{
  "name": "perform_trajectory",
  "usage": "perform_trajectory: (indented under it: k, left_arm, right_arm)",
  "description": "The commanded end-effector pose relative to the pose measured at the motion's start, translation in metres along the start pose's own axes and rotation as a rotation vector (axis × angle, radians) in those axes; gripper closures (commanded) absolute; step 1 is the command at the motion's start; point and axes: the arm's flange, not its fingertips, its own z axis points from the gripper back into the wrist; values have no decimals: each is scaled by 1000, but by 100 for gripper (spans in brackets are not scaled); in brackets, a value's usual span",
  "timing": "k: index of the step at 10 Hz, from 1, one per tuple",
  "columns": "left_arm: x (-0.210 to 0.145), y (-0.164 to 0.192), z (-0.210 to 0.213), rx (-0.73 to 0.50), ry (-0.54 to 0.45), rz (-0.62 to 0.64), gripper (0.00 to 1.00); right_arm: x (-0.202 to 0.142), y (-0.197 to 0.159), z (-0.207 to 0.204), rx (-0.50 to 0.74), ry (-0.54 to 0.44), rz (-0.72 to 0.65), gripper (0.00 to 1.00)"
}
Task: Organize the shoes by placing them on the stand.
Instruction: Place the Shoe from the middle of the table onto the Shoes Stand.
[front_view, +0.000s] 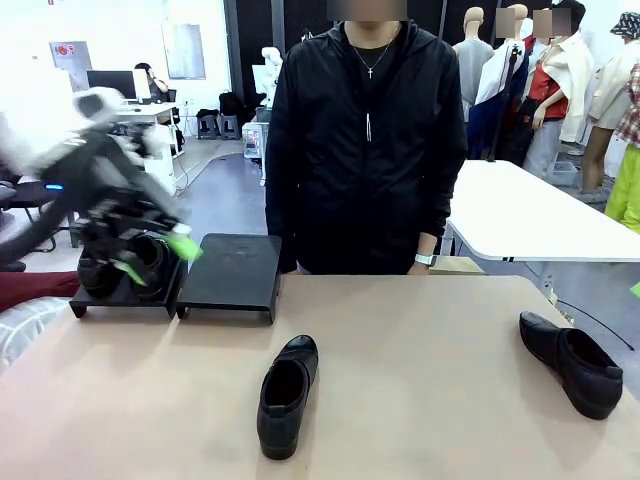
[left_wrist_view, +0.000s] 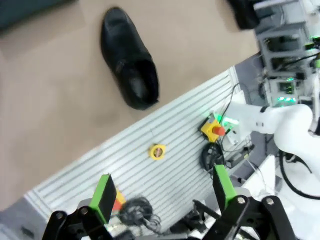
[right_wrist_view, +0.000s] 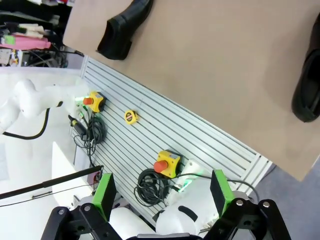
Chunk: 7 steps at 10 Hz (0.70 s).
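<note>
Pale brown table (front_view: 420, 330) stretches from the robot's side to a person in a black zip jacket (front_view: 365, 150) standing at its far edge, with white tables and a workshop behind. Over it the left jaws stand wide apart, with nothing between their green pads (left_wrist_view: 104, 197). From the front they look blurred, carried on the left arm (front_view: 95, 165) high above the table and well short of the left panel (front_view: 120, 298) of the low matte-black stand of two slanted flat panels. On that panel sit two black glossy leather slip-on shoes (front_view: 150, 265), partly hidden by the jaws; the pads do not touch them. Just beside it, the right panel (front_view: 235, 270) has its whole slanted face in view. The right jaws are likewise spread wide and hold nothing. They hang over the ribbed aluminium strip (right_wrist_view: 200, 140) along the table's near edge, where a yellow tape measure (right_wrist_view: 131, 116) and two yellow boxes with red buttons (right_wrist_view: 166, 163) lie among black cables. Farther out, a third black slip-on shoe (front_view: 288, 395) lies on the table near the middle, toe toward the person and well apart from the stand. A fourth black shoe (front_view: 572, 362) lies near the table's right edge, set at an angle, toe turned toward the far side.
</note>
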Motion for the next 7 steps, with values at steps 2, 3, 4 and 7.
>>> perform_trajectory:
  k: [2, 3, 4, 7]
  left_arm:
    - [57, -80, -102, 201, 236, 83, 0]
    - [58, -91, -126, 210, 282, 96, 0]
    - [56, -94, -141, 216, 276, 132, 0]
    - [40, -100, -157, 196, 272, 104, 0]
  right_arm:
    - [-1, 2, 1, 15, -7, 1, 0]
    - [-1, 2, 1, 15, -7, 1, 0]
    - [-1, 2, 1, 15, -7, 1, 0]
    - [-1, 2, 1, 15, -7, 1, 0]
